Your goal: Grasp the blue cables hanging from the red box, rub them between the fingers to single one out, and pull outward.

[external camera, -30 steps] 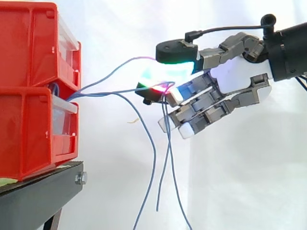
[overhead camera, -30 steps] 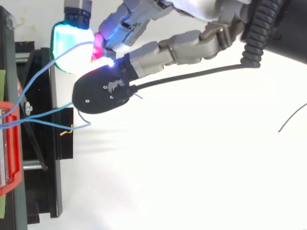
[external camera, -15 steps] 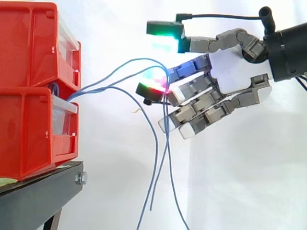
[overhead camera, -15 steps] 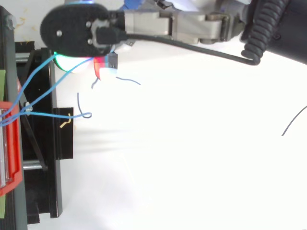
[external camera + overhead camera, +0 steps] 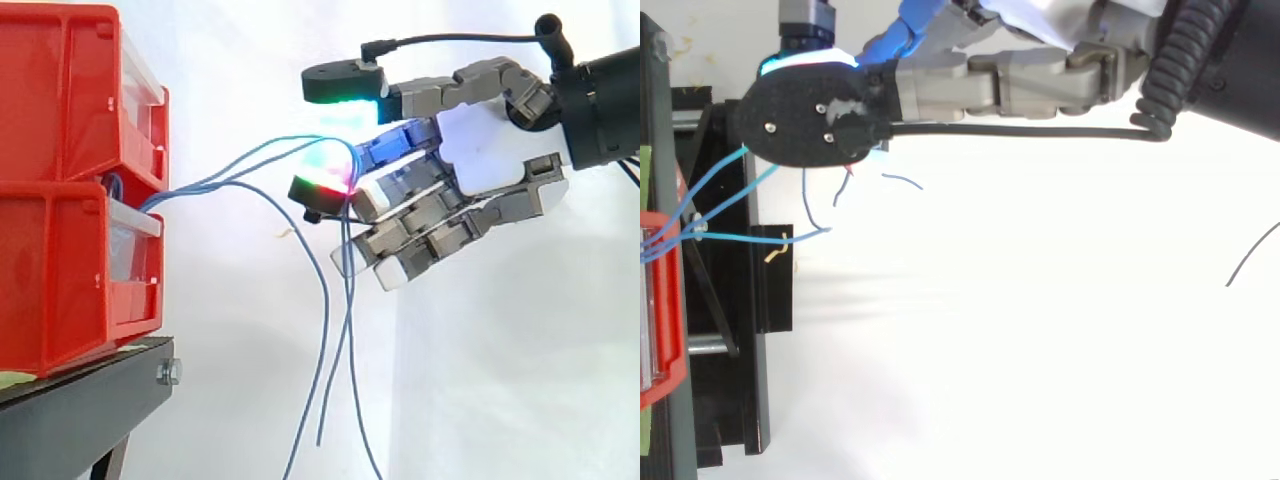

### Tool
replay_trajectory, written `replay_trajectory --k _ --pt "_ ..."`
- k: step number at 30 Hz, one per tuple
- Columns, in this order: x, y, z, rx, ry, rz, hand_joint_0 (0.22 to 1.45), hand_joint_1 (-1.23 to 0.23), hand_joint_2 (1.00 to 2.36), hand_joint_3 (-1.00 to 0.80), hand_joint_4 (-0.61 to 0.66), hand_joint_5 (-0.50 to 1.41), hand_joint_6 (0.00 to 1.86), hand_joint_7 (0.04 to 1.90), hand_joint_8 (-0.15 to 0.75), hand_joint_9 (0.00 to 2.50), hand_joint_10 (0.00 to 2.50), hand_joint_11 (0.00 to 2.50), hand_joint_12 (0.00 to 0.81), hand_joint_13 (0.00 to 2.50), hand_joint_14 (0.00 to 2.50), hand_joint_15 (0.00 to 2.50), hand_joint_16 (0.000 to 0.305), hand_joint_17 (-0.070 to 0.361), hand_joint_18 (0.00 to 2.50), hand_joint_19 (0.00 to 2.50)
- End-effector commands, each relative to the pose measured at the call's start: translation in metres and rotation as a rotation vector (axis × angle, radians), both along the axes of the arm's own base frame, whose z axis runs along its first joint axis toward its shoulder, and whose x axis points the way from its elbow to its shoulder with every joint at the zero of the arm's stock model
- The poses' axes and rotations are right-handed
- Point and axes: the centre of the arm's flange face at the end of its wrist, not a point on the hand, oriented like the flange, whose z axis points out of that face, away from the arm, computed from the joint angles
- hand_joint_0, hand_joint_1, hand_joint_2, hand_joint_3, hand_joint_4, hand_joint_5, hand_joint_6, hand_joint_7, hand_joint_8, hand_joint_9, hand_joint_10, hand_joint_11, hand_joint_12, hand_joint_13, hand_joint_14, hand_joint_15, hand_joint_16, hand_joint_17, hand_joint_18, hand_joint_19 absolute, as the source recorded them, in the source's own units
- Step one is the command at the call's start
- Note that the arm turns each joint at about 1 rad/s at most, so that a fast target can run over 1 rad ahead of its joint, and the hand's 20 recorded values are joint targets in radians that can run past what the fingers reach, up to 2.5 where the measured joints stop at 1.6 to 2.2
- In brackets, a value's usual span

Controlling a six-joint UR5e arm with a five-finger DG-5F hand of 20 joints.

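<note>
Just beside the box (image 5: 70,180), on its open side, the cables (image 5: 250,165) are seen leaving its front between the upper and lower bins. They arch away from the box, and two are laid over a glowing fingertip (image 5: 322,186) of the hand (image 5: 490,160) before dropping loose to below the box's base. A third strand appears to fall nearer the box, short of the hand, though this is hard to confirm where the strands cross. The hand is held open: the thumb (image 5: 345,95) is raised clear above the draped strands and nothing is pinched.

The rubbing step is judged to be in hand. It would be done best if the thumb were lowered onto the strands at their crest and light pressure were used. The strands could then be rolled apart rather than crushed together. Once one is kept, the pull should be made straight away from the box, in line with the cables' exit.
</note>
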Motion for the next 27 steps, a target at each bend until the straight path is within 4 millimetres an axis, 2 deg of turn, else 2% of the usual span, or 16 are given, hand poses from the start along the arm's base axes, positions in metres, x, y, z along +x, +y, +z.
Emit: replay_trajectory --k 1,4,9,15,22,27 --pt "-0.0008 0.0019 -0.0036 0.005 0.008 0.001 0.61 -0.74 1.02 -0.17 0.08 -0.14 0.93 1.02 0.266 1.07 0.02 0.91 0.354 0.77 0.02 0.54 0.045 0.102 0.73 0.55" --pt "-0.0012 0.0030 -0.0052 0.018 0.007 -0.001 0.58 -0.64 1.01 -0.31 0.09 -0.14 0.92 1.06 0.261 1.10 0.02 0.94 0.347 0.77 0.02 0.55 0.044 0.099 0.70 0.57" --pt "-0.0009 0.0064 -0.0045 0.039 -0.001 -0.002 0.54 -0.55 1.00 -0.44 0.09 -0.13 0.91 1.09 0.269 1.13 0.02 0.96 0.359 0.77 0.02 0.56 0.045 0.102 0.71 0.56" --pt "-0.0006 0.0087 -0.0045 0.042 -0.002 0.000 0.51 -0.56 1.00 -0.47 0.10 -0.13 0.91 1.09 0.279 1.11 0.02 0.95 0.369 0.77 0.02 0.56 0.048 0.107 0.71 0.56" --pt "-0.0007 0.0088 -0.0052 0.042 0.000 0.002 0.58 -0.65 1.01 -0.36 0.09 -0.12 0.91 1.12 0.259 1.12 0.02 0.96 0.354 0.77 0.02 0.56 0.044 0.098 0.69 0.58" --pt "-0.0006 0.0089 -0.0045 0.042 -0.002 0.002 0.59 -0.70 1.01 -0.24 0.09 -0.12 0.91 1.12 0.279 1.14 0.02 0.96 0.366 0.80 0.02 0.55 0.046 0.104 0.73 0.54"
